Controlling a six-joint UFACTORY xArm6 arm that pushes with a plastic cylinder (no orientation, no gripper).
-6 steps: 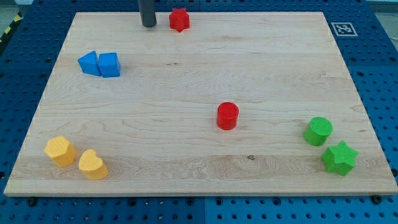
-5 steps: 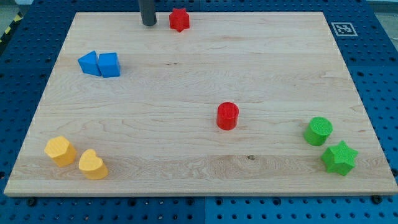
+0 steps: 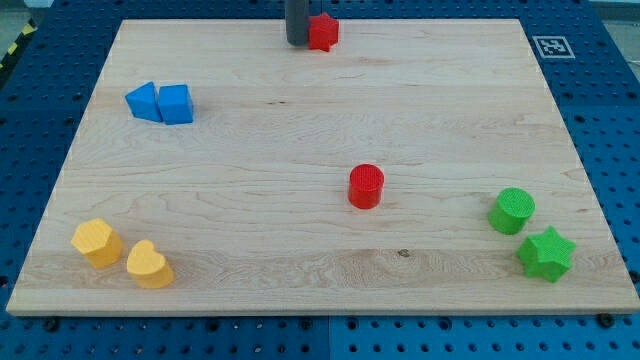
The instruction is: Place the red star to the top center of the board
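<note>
the red star (image 3: 322, 32) sits at the top edge of the wooden board (image 3: 300, 240), near its middle, and my tip (image 3: 298, 42) is pressed against the star's left side, touching it; the rod is a plain dark post with nothing to open or close and it holds nothing. the board is pale, grained wood lying on a blue pegboard table (image 3: 30, 110), with a small black and white marker tag (image 3: 551, 46) far to the star's right in the board's corner. the star is small, bright red, its points only partly readable. well below the star stands a red cylinder (image 3: 366, 186). down and left of the star are a blue wedge-like block (image 3: 143, 101) touching a blue cube (image 3: 176, 104); farther down-left, two yellow blocks (image 3: 97, 242) (image 3: 149, 264). far down-right, a green cylinder (image 3: 512, 210) beside a green star (image 3: 546, 253).
</note>
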